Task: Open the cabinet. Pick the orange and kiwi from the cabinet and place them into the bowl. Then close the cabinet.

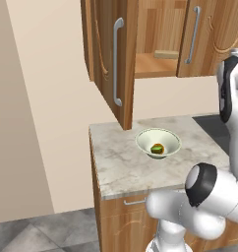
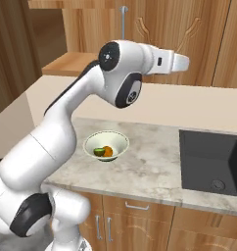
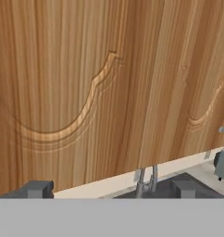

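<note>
Closing the cabinet (image 1: 116,59) is what I judge remains, since the orange (image 2: 107,151) and kiwi (image 2: 99,152) already sit together in the pale flared bowl (image 2: 119,142) on the marbled counter (image 2: 154,166). My gripper (image 3: 112,187) is spread wide and empty, facing a carved wood-grain door panel (image 3: 86,92). Next I need to get behind the swung-out left door (image 1: 108,54) with its long silver bar handle (image 1: 117,61) and push it shut.

Bowl (image 1: 158,142) on marble counter (image 1: 118,162), seemingly centered
</note>
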